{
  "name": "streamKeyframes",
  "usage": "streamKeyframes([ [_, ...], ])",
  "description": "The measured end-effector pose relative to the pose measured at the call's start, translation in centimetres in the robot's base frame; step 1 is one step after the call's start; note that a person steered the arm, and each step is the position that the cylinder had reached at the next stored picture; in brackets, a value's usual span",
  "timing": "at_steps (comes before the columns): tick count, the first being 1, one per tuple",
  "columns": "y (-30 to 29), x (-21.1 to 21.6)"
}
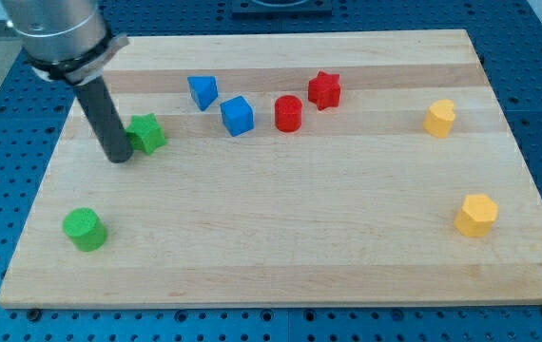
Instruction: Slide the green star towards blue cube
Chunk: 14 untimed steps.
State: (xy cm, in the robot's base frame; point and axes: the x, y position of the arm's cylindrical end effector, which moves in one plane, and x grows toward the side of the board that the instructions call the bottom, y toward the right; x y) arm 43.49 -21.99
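The green star (147, 133) lies at the view's left on the wooden board (280, 256). My tip (119, 158) rests against the star's left side, touching or nearly touching it. The blue cube (237, 115) sits to the star's right, a short way off and slightly higher in the view. A blue triangular block (203, 91) lies just up and left of the cube.
A red cylinder (288, 113) and a red star (324, 90) lie right of the blue cube. A green cylinder (85, 229) sits at the lower left. Two yellow blocks (439, 119) (475, 215) lie at the view's right.
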Motion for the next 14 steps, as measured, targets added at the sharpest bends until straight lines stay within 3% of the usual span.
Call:
streamKeyframes([
  [1,-2.1,0.0],
  [3,-1.9,-7.0],
  [6,2.5,2.2],
  [7,4.6,4.4],
  [8,2.7,4.8],
  [9,-0.9,3.3],
  [10,-2.2,-1.2],
  [11,0.9,-6.8],
  [14,3.0,-4.0],
])
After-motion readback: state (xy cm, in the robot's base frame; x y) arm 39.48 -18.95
